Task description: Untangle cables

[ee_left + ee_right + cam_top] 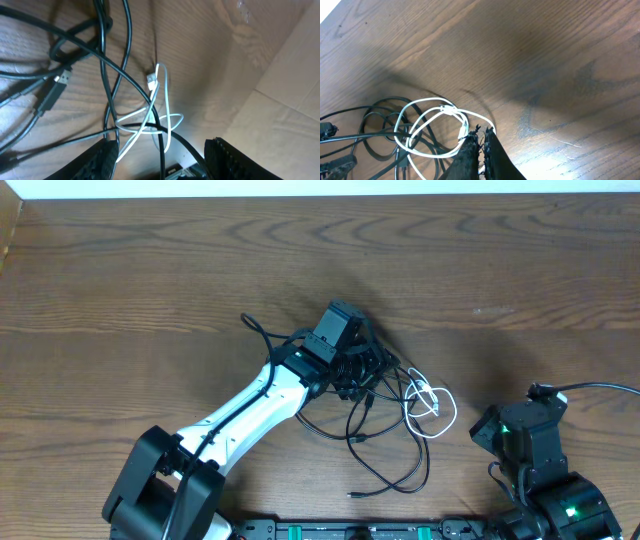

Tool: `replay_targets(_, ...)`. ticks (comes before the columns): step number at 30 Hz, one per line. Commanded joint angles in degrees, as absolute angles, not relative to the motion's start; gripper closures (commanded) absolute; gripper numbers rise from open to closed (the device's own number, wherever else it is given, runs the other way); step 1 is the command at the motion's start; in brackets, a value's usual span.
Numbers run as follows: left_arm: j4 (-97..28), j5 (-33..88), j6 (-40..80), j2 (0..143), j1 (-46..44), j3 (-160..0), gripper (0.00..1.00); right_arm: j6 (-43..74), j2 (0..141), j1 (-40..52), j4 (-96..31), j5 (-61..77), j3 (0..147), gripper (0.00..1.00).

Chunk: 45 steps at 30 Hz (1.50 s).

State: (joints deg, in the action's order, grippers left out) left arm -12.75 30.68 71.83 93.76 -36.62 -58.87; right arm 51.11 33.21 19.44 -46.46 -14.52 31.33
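Observation:
The cables lie in a tangle at the table's middle: thin black cords point(365, 385) knotted together, with a thin white cord point(432, 402) looped at their right side. My left gripper point(358, 370) is above the tangle. In the left wrist view it point(162, 165) is open, its fingers point(100, 160) standing either side of a black cord point(107, 75) and the white cord point(162, 95), which cross between them. My right gripper point(487, 430) sits just right of the white loop. It point(480, 135) is shut, its tips over the edge of the white cord point(451, 109); no grip on it shows.
The wooden table point(150, 280) stretches bare to the left, back and right. One black cord end trails toward the front edge point(355, 495). A thicker black wire point(600, 387) runs to the right arm. The arms' base rail point(350, 532) lines the front.

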Motion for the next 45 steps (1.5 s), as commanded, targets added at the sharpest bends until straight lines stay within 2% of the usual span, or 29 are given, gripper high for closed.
replay_targets(1, -12.71, 33.08, 72.12, 93.12, -36.75, -59.46, 0.37, 51.79, 32.91, 18.96, -46.54, -14.66, 32.14, 0.97)
replay_targets(3, -12.71, 33.15, 72.1, 93.12, -36.75, -59.46, 0.23, 51.79, 32.91, 18.96, -46.54, -14.66, 32.14, 0.97)
replay_targets(6, -12.69, 32.27, 72.1, 93.12, -37.04, -59.46, 0.11, 51.79, 32.91, 18.96, -46.54, -14.63, 32.14, 0.97)
replay_targets(11, -12.69, 29.63, 72.38, 93.12, -39.38, -59.46, 0.0, 51.79, 32.91, 18.96, -46.54, -14.63, 32.14, 0.97)
replay_targets(20, -12.67, 22.55, 75.9, 93.12, -44.27, -59.46, 0.0, 51.59, 32.91, 18.94, -47.53, -14.66, 32.14, 0.98)
replay_targets(27, -12.49, 17.61, 83.83, 93.12, -44.84, -59.46, 0.0, 51.59, 32.91, 18.96, -49.34, -14.66, 32.14, 0.99)
replay_targets(36, -11.55, 17.26, 108.05, 93.23, -47.13, -59.46, 0.0, 51.59, 32.91, 18.94, -49.76, -14.66, 32.14, 0.99)
replay_targets(41, -9.15, 16.91, 107.96, 93.21, -48.64, -59.46, 0.0, 51.57, 32.91, 18.94, -50.17, -14.66, 32.14, 0.99)
replay_targets(45, -12.08, 11.77, 100.29, 93.19, -47.59, -59.46, 0.0, 51.13, 32.91, 18.94, -51.79, -14.63, 32.14, 0.98)
